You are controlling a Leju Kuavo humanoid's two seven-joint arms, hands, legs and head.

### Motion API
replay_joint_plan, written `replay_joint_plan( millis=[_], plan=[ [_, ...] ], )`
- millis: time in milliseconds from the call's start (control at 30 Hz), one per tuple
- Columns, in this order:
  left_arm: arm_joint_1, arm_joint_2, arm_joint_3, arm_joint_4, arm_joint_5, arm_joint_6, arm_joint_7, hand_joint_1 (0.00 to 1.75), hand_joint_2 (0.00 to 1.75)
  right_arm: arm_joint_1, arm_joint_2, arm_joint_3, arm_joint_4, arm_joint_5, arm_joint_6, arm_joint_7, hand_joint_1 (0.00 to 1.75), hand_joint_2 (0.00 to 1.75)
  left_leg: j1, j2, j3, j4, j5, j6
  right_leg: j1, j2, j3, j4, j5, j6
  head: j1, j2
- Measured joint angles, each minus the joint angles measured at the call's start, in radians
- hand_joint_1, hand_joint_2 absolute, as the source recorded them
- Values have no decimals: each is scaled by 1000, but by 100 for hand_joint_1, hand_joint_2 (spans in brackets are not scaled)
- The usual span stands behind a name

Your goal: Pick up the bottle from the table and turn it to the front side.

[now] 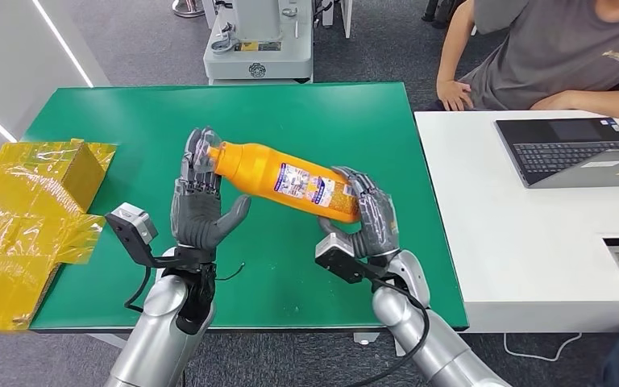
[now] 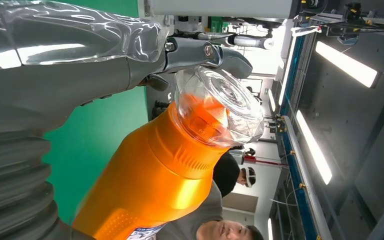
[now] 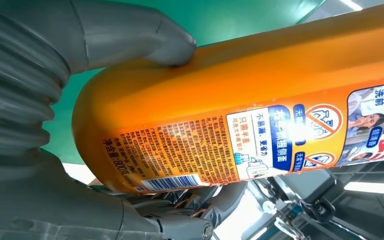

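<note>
1. One orange bottle (image 1: 290, 181) is up off the green table (image 1: 314, 113), lying nearly level between my two hands, cap end toward my left and base toward my right.
2. My right hand (image 1: 368, 216) grips the base end: in the right wrist view my thumb (image 3: 135, 35) presses one side of the bottle and my fingers (image 3: 200, 200) wrap the other.
3. The printed label (image 3: 215, 145), with fine text and a barcode, faces that wrist camera.
4. My left hand (image 1: 200, 201) stands upright at the cap end, palm toward the bottle. My open fingers reach nearly straight behind the clear cap (image 2: 220, 107) and seem to touch it; my left thumb (image 1: 236, 214) sticks out apart, below the bottle. This hand does not clamp the cap; at most it rests against it.
5. One yellow box (image 1: 48, 165) sits at the table's far left edge, with crinkled yellow wrapping (image 1: 16, 242) spread beside and in front of it.
6. One white table (image 1: 524, 242) stands just right of the green one, carrying one open laptop (image 1: 568, 149).
7. One person in a grey shirt (image 1: 548, 52) sits behind the white table, one hand (image 1: 454, 95) resting near the corner.
8. One pale machine (image 1: 258, 40) stands beyond the green table's far edge.
</note>
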Motion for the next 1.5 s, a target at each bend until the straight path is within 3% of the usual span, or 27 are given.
replay_joint_plan(
  millis=[700, 1233, 1500],
  plan=[
    [5, 2, 0, 0, 3, 18, 3, 0, 175, -6, 21, 15, 54, -29, 47, -11, 175, 175, 0, 0, 0, 0, 0, 0, 0, 0, 0, 0, 0, 0, 0, 0],
    [5, 6, 2, 2, 10, 64, -2, 0, 175, 33, 20, 76, -134, -70, 39, -34, 175, 175, 0, 0, 0, 0, 0, 0, 0, 0, 0, 0, 0, 0, 0, 0],
    [15, 6, 8, 2, 0, 77, -6, 0, 175, 47, 14, 86, -147, -88, 43, -29, 175, 175, 0, 0, 0, 0, 0, 0, 0, 0, 0, 0, 0, 0, 0, 0]
  ],
)
